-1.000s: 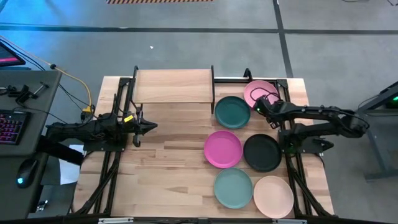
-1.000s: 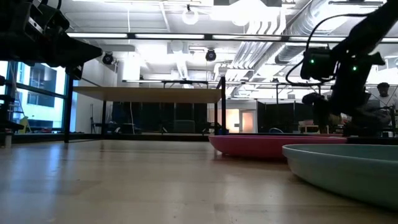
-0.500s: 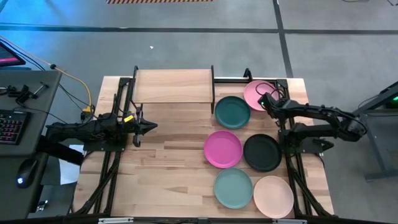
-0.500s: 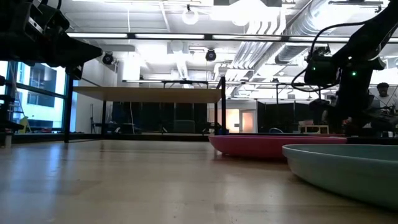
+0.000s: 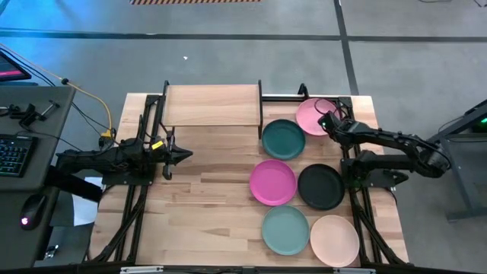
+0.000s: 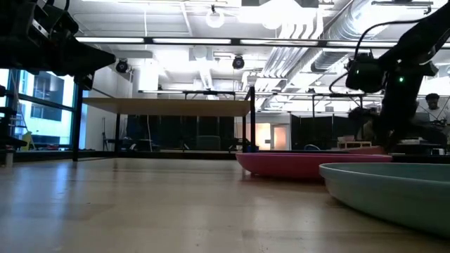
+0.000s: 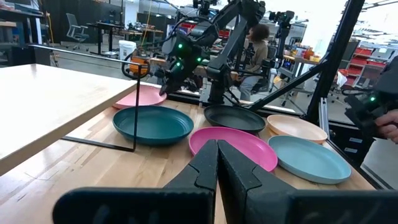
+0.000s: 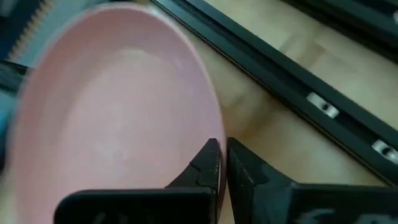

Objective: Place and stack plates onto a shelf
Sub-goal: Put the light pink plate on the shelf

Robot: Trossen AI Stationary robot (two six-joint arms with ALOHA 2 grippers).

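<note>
Step in hand, judged: first pick, light pink plate (image 5: 313,114) at far right of surface (image 5: 205,198), right of empty shelf (image 5: 212,105).
Right gripper (image 5: 326,123) extended over plate's near-right rim; jaws pressed together, rim pinched.
Next move calls for lifting plate by rim.
Left gripper (image 5: 185,154) parked at left; jaws pressed together.

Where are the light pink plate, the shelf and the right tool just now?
light pink plate (image 5: 312,114), high view, bare centre of the plate.
shelf (image 5: 211,105), high view, middle of the board.
right tool (image 5: 327,123), high view, fingertips at the plate's rim.
</note>
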